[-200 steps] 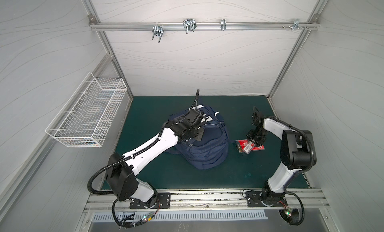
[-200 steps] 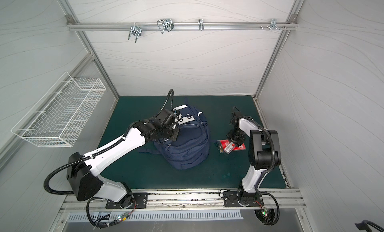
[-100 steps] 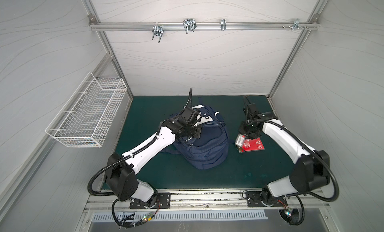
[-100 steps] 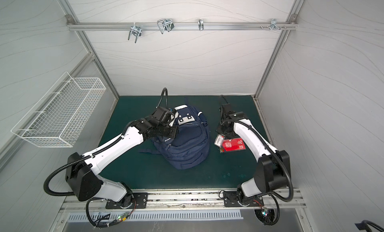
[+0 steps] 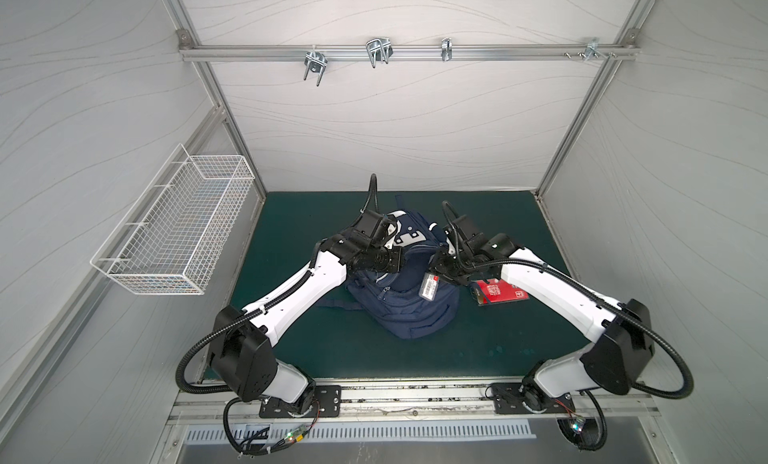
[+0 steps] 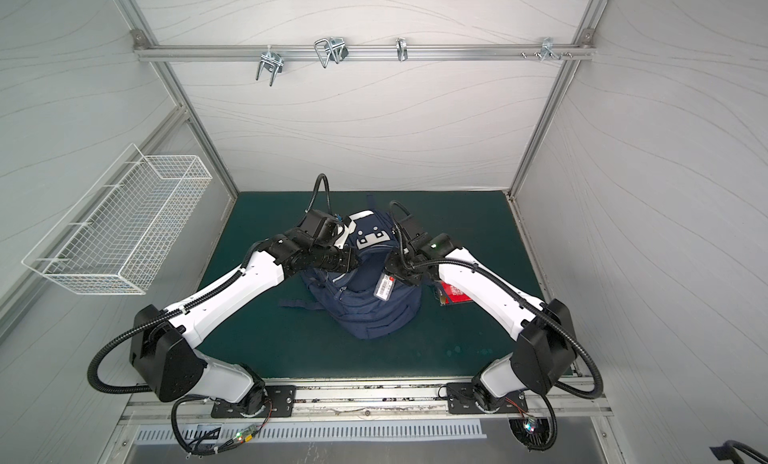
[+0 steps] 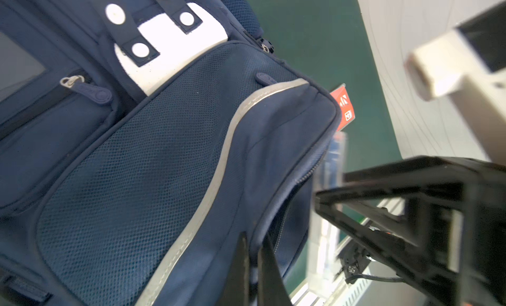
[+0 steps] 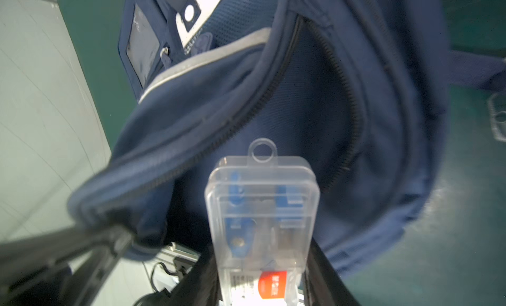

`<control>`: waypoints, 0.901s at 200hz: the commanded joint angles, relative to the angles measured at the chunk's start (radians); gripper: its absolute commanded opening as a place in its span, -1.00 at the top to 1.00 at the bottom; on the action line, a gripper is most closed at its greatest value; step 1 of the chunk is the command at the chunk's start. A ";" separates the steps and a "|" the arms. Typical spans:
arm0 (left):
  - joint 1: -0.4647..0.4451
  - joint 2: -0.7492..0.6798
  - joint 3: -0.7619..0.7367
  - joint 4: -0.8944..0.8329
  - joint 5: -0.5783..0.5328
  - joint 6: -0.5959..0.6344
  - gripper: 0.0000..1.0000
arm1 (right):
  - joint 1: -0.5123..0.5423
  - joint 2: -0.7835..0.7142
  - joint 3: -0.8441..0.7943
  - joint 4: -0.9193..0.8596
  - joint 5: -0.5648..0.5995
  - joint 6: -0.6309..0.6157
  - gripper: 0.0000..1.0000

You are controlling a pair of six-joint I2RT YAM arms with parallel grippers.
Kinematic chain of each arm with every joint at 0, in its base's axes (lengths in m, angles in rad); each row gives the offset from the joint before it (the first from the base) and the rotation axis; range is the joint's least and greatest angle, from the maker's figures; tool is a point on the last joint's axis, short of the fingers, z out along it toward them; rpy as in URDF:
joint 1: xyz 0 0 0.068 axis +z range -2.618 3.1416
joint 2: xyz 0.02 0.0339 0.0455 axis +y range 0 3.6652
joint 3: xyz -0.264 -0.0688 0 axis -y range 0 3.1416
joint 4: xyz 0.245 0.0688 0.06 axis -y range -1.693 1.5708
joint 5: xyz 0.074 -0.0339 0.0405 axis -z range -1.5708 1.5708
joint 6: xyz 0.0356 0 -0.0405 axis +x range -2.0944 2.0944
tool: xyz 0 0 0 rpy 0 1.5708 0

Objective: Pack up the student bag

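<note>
While our left gripper (image 7: 254,259) is pinched shut on the flap (image 8: 197,93) of the student bag (image 5: 409,312), which sits mid green mat (image 5: 311,217), our right gripper (image 8: 260,266) is clamped around a clear plastic case (image 8: 261,203) right at the open mouth. Our worry is that the flap is soft. If it slips or sags, the case could snag the zipper teeth (image 8: 276,81). The red packet (image 5: 496,292) just beside the bag could get bumped too.

Left arm (image 5: 299,291) and right arm (image 5: 552,291) are extended forward, angled inward. Left gripper (image 7: 254,244) is pinched tight on the student bag (image 7: 137,154); right gripper (image 8: 260,252) is clamped around a clear case (image 8: 262,195).
</note>
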 commanded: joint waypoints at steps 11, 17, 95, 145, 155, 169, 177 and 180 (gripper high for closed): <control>0.001 -0.015 0.019 0.136 0.071 -0.034 1.00 | 0.003 0.039 0.025 0.091 -0.038 0.136 0.35; 0.002 -0.013 0.017 0.139 0.079 -0.037 1.00 | 0.000 0.048 0.031 0.093 -0.034 0.148 0.32; 0.003 -0.002 -0.010 0.172 0.106 -0.051 1.00 | -0.009 0.111 0.137 0.032 -0.025 0.097 -0.41; 0.003 -0.010 -0.045 0.147 0.091 -0.023 1.00 | -0.218 -0.121 0.003 -0.179 0.188 -0.068 -0.36; 0.002 -0.007 -0.066 0.144 0.090 -0.020 1.00 | -0.315 -0.167 -0.041 -0.219 0.222 -0.106 -0.36; 0.002 -0.007 -0.095 0.138 0.084 -0.024 1.00 | -0.479 -0.200 -0.114 -0.241 0.216 -0.148 -0.36; 0.002 -0.008 -0.111 0.140 0.082 -0.027 1.00 | -0.572 -0.204 -0.155 -0.235 0.198 -0.179 -0.36; 0.003 -0.010 -0.115 0.140 0.082 -0.030 1.00 | -0.602 -0.202 -0.169 -0.234 0.196 -0.190 -0.36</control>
